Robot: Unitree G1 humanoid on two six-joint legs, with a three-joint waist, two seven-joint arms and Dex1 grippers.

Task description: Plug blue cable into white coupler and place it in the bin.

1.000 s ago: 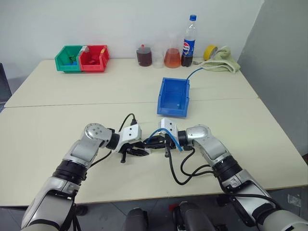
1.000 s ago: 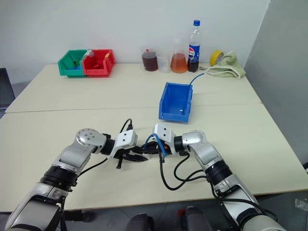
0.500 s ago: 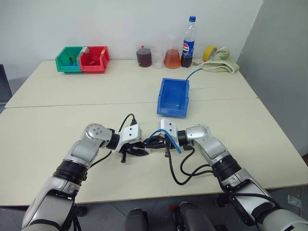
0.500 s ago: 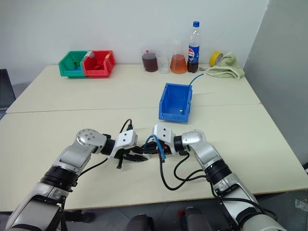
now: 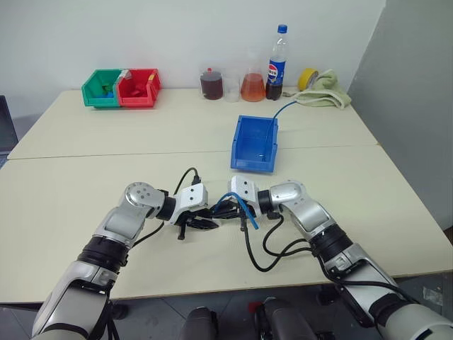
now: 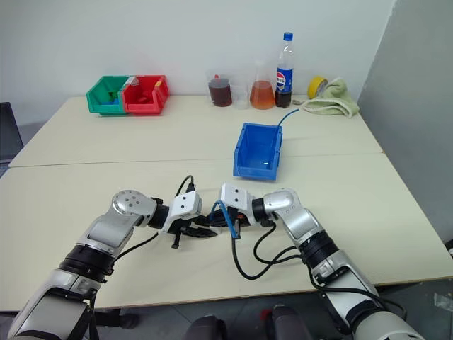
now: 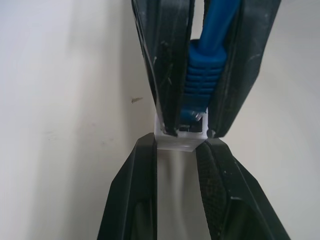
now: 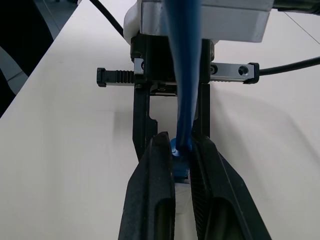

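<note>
My left gripper (image 5: pixel 206 224) is shut on the white coupler (image 7: pixel 181 142), a tiny block held between its fingertips just above the table. My right gripper (image 5: pixel 228 211) faces it tip to tip and is shut on the blue cable (image 5: pixel 244 210) at the ribbed boot behind its plug (image 7: pixel 204 75). The clear plug sits at the coupler's socket opening; how deep it is in I cannot tell. The cable runs up from the right gripper (image 8: pixel 180 142) and loops over the wrist. The bin (image 5: pixel 255 142), blue and open-topped, stands farther back on the table, to the right of the grippers.
Green (image 5: pixel 100 86) and red (image 5: pixel 138 86) small bins sit at the back left. A jar (image 5: pixel 211 83), a flask (image 5: pixel 253 85), a cola bottle (image 5: pixel 277 64), a tape roll (image 5: pixel 308 76) and a cloth (image 5: pixel 325 91) line the back. Black robot cable (image 5: pixel 269 251) loops under my right arm.
My right forearm has swung slightly to the left. Both grippers stay tip to tip where they were, with the same grips.
</note>
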